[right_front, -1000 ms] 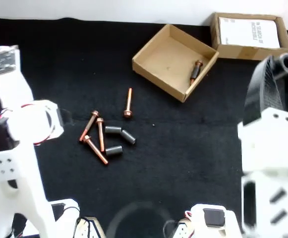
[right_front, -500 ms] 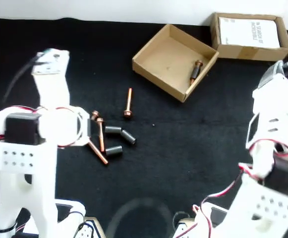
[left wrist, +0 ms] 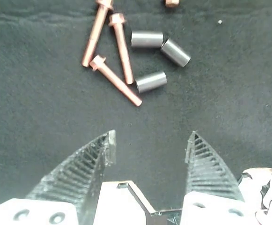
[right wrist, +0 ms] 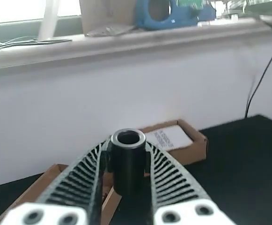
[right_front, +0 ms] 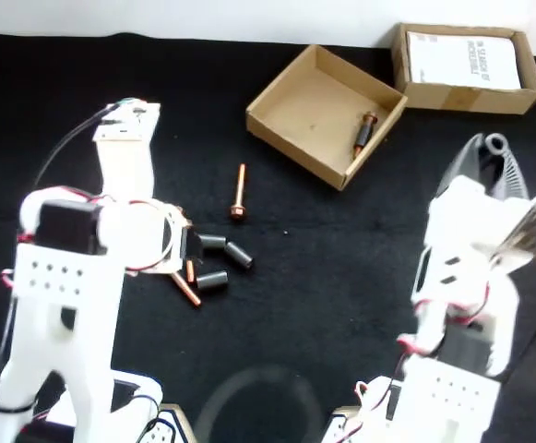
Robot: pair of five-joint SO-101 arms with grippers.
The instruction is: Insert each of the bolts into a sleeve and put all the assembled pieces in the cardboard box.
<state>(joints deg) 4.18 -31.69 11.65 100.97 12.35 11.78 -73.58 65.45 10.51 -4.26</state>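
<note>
Gripping sleeve (right wrist: 127, 164) upright in right tool (right wrist: 126, 147) | left tool (left wrist: 150, 140) spread near bolts (left wrist: 119, 56)

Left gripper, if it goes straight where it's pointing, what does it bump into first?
Probably the nearest sleeve, with the slanted bolt ending just beside it; both lie ahead of the open left gripper. Depth is unclear, so it might touch the black mat first.

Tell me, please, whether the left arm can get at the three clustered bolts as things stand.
Probably yes: the left arm has its jaws open over bare mat just short of the bolts, with nothing lying between; the sleeves lie beside them, not across the way.
</note>
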